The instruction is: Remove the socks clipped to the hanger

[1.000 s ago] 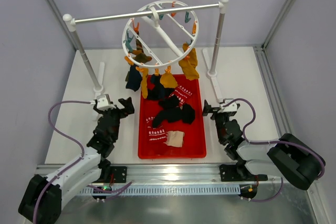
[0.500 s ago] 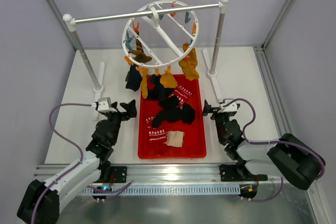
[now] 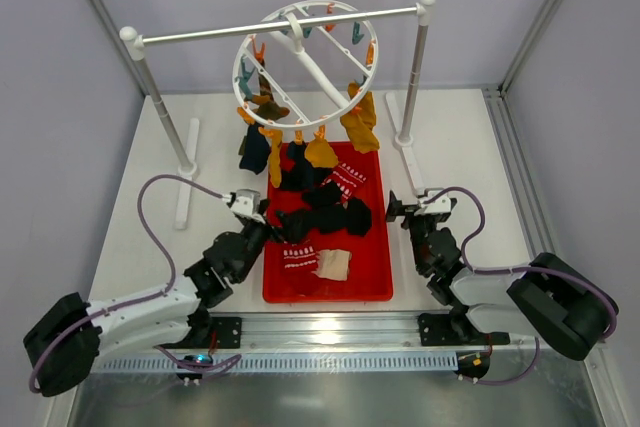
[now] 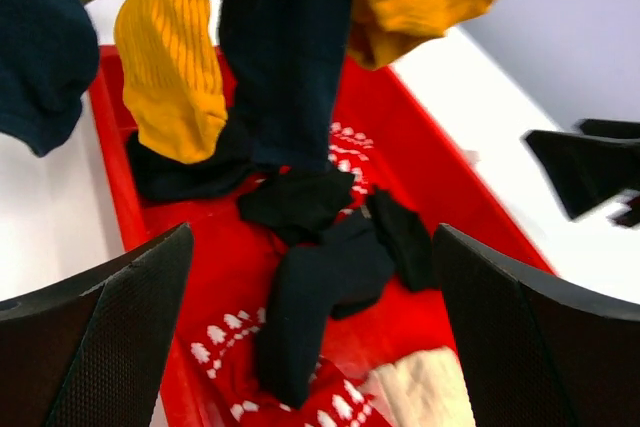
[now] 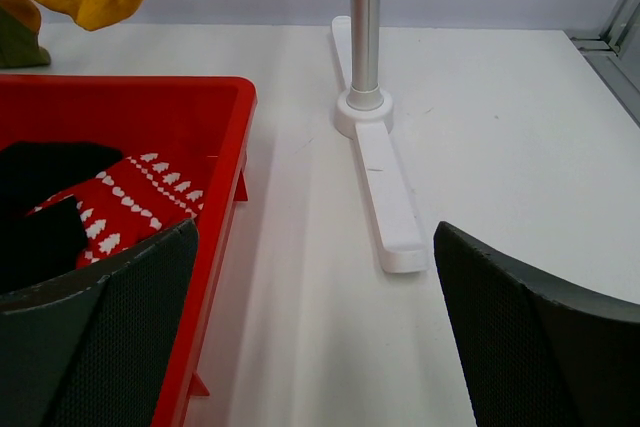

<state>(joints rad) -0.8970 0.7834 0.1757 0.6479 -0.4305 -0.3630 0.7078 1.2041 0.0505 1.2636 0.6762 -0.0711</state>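
No writing, brand or number is legible in any view. The red socks (image 5: 125,197) carry only a white pattern, no letters.

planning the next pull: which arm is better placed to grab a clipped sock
Left: left hand, open, faces the hanging socks over the tray; right hand faces the stand post.

Bright, even, diffuse light — shadows soft and faint, cast beside red tray (image 5: 222,207). Top view sharp; wrist views slightly softened at close range.
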